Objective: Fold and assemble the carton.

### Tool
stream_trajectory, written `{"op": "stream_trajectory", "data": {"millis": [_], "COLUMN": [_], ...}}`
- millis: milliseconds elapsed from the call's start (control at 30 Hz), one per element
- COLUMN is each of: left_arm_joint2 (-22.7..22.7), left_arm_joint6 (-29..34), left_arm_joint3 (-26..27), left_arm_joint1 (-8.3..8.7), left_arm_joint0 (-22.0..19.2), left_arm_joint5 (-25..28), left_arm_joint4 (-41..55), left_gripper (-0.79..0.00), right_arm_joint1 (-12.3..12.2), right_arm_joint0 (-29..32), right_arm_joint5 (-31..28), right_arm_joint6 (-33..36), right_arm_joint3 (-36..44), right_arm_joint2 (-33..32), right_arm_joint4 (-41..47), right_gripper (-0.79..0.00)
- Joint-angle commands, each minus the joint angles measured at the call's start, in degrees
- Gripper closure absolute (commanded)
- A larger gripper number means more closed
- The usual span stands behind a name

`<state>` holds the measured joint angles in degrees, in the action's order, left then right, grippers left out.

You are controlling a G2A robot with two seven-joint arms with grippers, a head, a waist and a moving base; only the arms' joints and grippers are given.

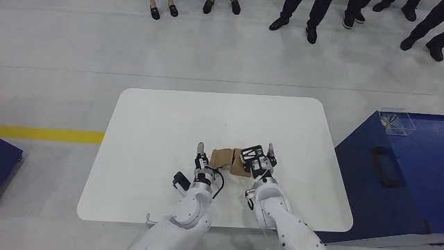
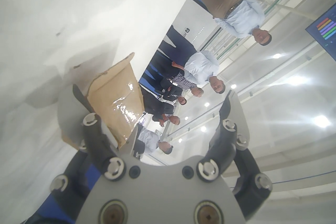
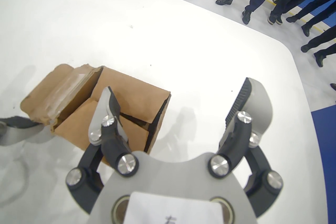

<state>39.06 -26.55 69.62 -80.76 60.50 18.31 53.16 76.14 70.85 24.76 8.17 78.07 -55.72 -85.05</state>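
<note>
A small brown carton (image 1: 227,160) lies on the white table (image 1: 173,132) near its middle, between my two grippers. Its top flaps are partly folded down, and one taped flap (image 3: 50,99) sticks out on the left arm's side. My left gripper (image 1: 201,154) is open right beside that flap; in the left wrist view the carton (image 2: 115,101) rests against one finger (image 2: 78,101). My right gripper (image 3: 178,99) is open too, with one finger (image 3: 109,101) over the carton's top (image 3: 136,101) and the other over bare table.
A blue cabinet (image 1: 388,173) with a small clear box (image 1: 395,121) on it stands just off the table's right edge. The far and left parts of the table are bare. A black wrist camera (image 1: 182,179) sits on the left arm.
</note>
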Motion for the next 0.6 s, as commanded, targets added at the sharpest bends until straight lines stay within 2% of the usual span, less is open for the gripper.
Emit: {"op": "stream_trajectory", "data": {"millis": [0,133,333,567], "left_arm_joint2": [1.07,2.92,4.33,4.06], "left_arm_joint6": [-0.01,1.27,8.8,18.01], "left_arm_joint3": [0.7,1.7,2.1,0.8], "left_arm_joint1": [0.1,0.19,0.01,-0.74], "left_arm_joint0": [0.47,1.18,1.81,0.77], "left_arm_joint5": [1.0,3.11,5.84,1.71], "left_arm_joint4": [-3.08,-7.54,-11.5,-12.43], "left_gripper": [-0.785,-0.785,-0.785,-0.785], "right_arm_joint1": [0.15,0.39,0.77,0.99], "right_arm_joint0": [0.14,0.3,0.59,1.52], "right_arm_joint5": [-0.06,-0.31,-0.51,-0.36], "right_arm_joint6": [0.12,0.26,0.23,-0.68], "right_arm_joint3": [0.08,0.12,0.09,1.29], "right_arm_joint2": [-0.03,-0.33,-0.83,-2.78], "right_arm_joint4": [-0.37,-0.84,-1.27,-0.34], "right_gripper": [-0.785,-0.785,-0.785,-0.785]}}
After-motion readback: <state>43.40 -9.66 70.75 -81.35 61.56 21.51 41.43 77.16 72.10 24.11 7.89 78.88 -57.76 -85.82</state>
